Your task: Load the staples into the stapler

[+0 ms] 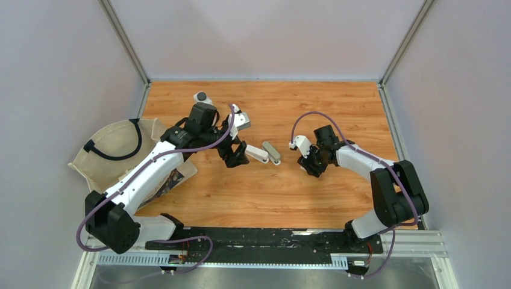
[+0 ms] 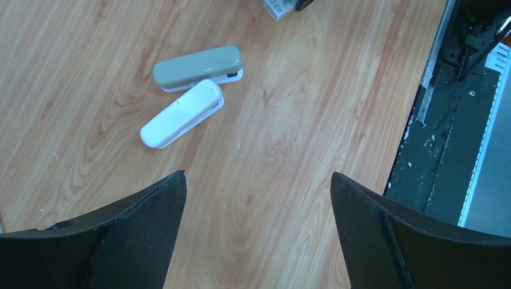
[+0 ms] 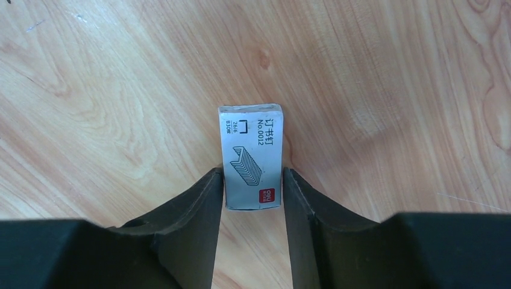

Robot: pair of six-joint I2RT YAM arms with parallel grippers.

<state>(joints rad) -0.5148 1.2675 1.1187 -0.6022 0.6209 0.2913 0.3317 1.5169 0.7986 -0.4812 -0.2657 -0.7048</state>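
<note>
The staples [image 3: 252,153], a small white box printed with a staple drawing and a red logo, lie flat on the wooden table. My right gripper [image 3: 253,174] has its fingertips pressed against the box's two long sides. In the left wrist view one corner of the staples box [image 2: 274,7] shows at the top edge. A green stapler [image 2: 197,67] and a white stapler [image 2: 181,114] lie touching each other, both closed. In the top view the white stapler [image 1: 258,155] and green stapler [image 1: 272,152] sit between the arms. My left gripper [image 1: 234,158] hangs wide open just left of them, holding nothing.
A beige cloth bag [image 1: 114,150] with a black handle lies at the left, under the left arm. A small white and grey object [image 1: 202,96] stands near the back. A black rail [image 1: 265,238] runs along the near edge. Walls close in three sides.
</note>
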